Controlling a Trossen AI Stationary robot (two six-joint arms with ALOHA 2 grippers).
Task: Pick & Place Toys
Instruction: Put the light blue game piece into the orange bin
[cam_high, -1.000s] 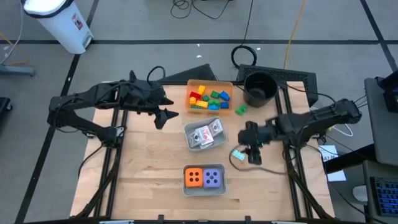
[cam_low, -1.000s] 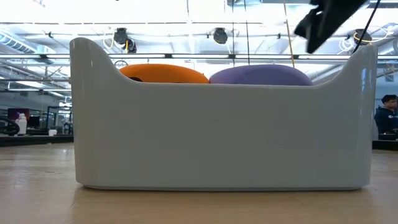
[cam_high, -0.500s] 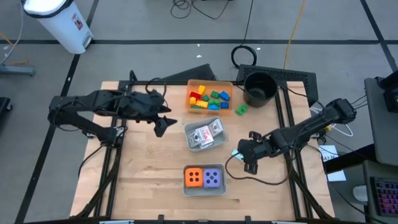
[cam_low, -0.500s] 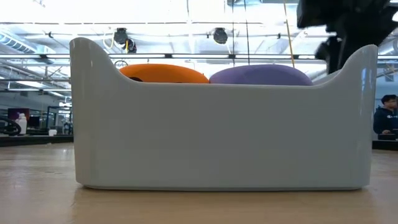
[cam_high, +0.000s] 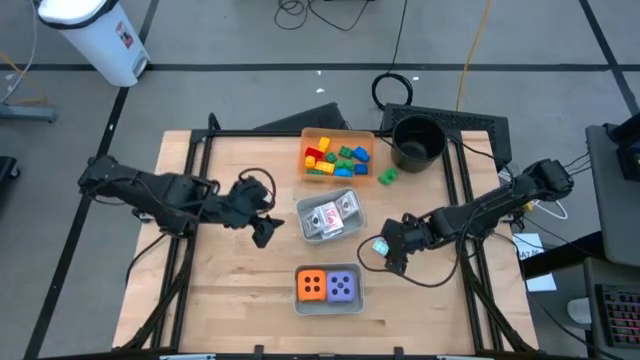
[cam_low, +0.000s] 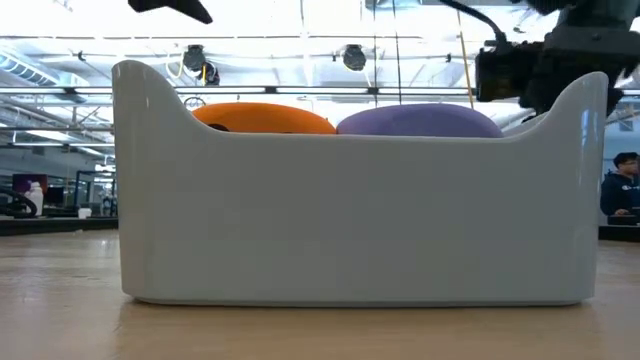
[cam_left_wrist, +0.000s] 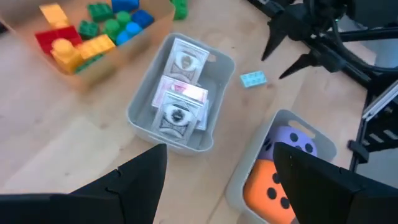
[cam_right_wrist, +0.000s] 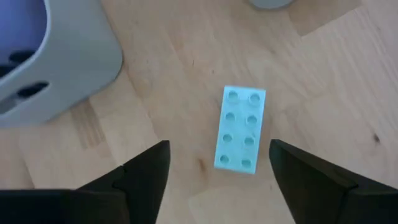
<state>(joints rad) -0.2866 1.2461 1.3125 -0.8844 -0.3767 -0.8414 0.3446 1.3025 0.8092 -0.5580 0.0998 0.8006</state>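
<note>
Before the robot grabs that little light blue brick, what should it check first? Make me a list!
1. Right gripper open: ok, fingers spread wide.
2. Light blue brick lined up between its fingers: ok.
3. Brick lying flat on the table, studs up: ok.
4. Nothing touching the brick: ok, the grey tray sits apart from it.
5. Left gripper out of the way: ok, it is across the card tray.
6. Room in the orange tray with the bricks: cannot tell.

In the low view, the grey tray (cam_low: 360, 200) hides all but the tops of both dice.
</note>
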